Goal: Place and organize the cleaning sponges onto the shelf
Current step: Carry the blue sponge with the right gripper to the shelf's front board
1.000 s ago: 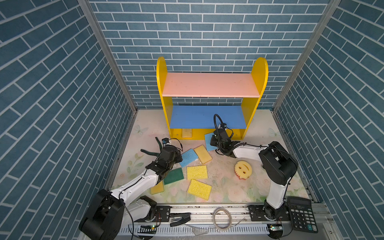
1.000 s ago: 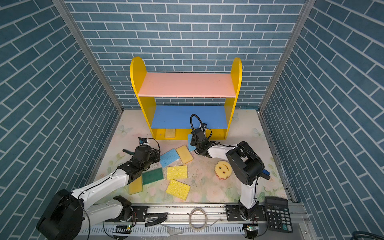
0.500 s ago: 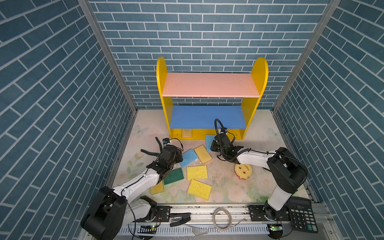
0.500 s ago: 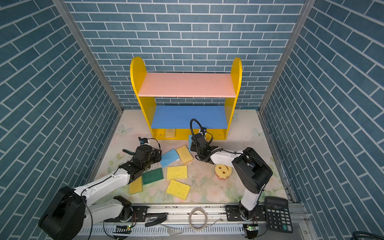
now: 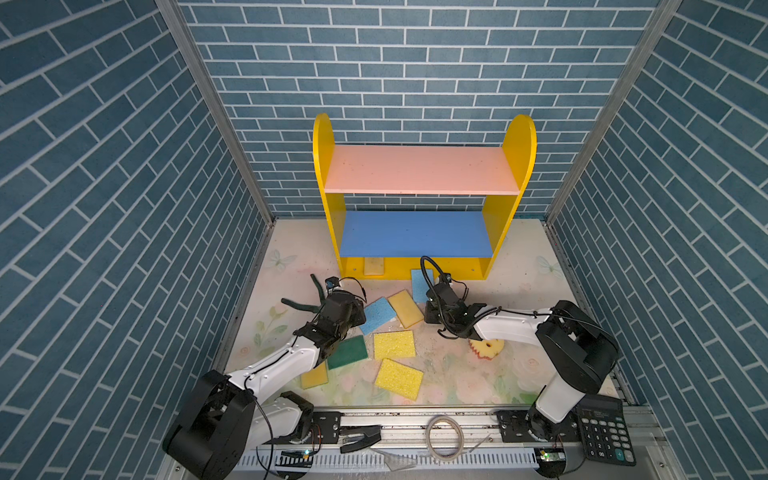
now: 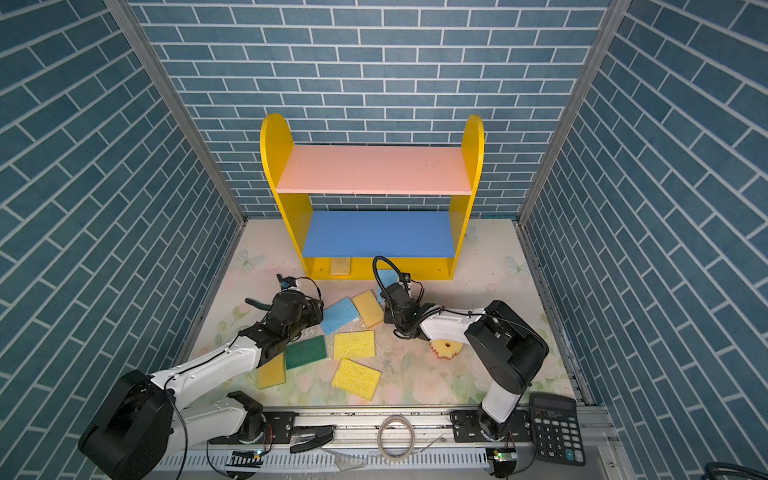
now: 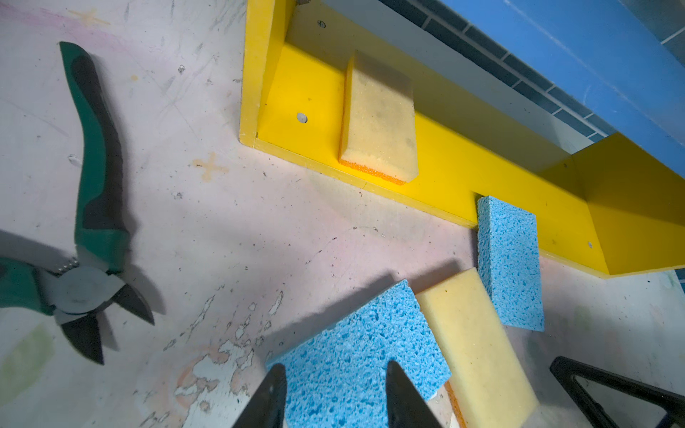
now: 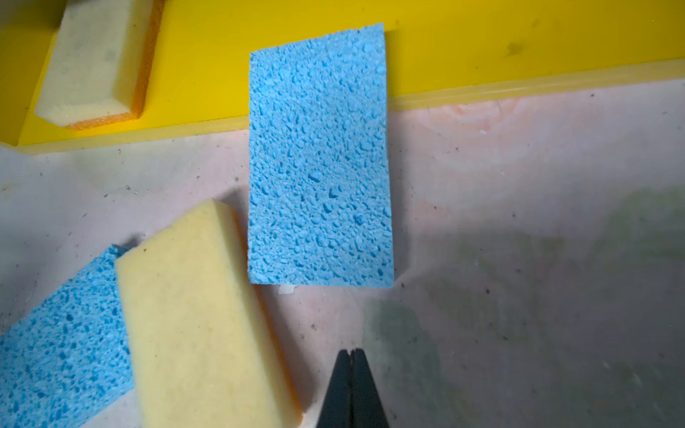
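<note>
The shelf [image 5: 424,187] stands at the back, with one tan sponge [image 7: 378,118] on its yellow base. A light blue sponge [image 8: 318,155] lies with its far end on the base's front lip and the rest on the floor. My right gripper [image 8: 351,352] is shut and empty, just short of that sponge's near edge and beside a tan sponge [image 8: 200,318]. My left gripper [image 7: 335,378] is open, its fingers over another light blue sponge [image 7: 356,355] lying flat. In both top views a green sponge [image 5: 347,352], yellow sponges [image 5: 394,344] and a round yellow one [image 5: 486,351] lie on the floor.
Green-handled pliers [image 7: 92,185] lie on the floor left of my left gripper. A black calculator [image 5: 604,432] and a coiled cable [image 5: 444,432] sit on the front rail. Brick-patterned walls close in both sides and the back.
My right gripper has shut and drawn back from the light blue sponge at the shelf's base, its elbow swinging right. My left gripper's jaws have widened slightly over its blue sponge.
</note>
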